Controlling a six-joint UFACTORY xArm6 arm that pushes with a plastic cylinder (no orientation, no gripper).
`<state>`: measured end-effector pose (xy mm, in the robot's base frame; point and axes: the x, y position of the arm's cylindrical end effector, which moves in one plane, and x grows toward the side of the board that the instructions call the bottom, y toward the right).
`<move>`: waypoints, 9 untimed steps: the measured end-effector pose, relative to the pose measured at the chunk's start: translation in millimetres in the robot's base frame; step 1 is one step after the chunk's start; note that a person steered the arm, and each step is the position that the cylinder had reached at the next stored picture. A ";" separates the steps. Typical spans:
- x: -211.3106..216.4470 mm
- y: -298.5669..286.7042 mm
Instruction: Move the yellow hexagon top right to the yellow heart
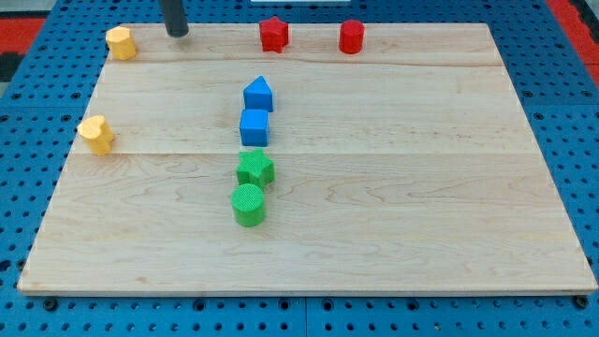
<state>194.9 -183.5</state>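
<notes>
Plain rod, no jaws to spread or pinch. My tip (178,35) sits at the far edge of the wooden board (374,234), just right of the yellow hexagon (121,43), apart from it and touching nothing.

Yellow hexagon in the far left corner. Yellow heart (95,134) nearer along the left edge, well apart from it. Hexagon already lies a little right of the heart but too far off, so the step in hand is likely closing that gap.

To do it well:
- Bring my tip round to the hexagon's far side, slightly to its left – little room there by the board's edge, so go wide rather than clip the block.
- Push toward the near side through the block's middle; an off-centre push would likely spin it or let it slip aside.
- Keep the line a touch right of the heart and stop short – bumping the heart would shift the target itself.

Red star (273,34), red cylinder (351,36), blue blocks (255,110) and green blocks (252,187) stand well off to the right, clear of that path.
</notes>
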 end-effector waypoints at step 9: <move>128.7 -69.3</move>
<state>323.6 -252.9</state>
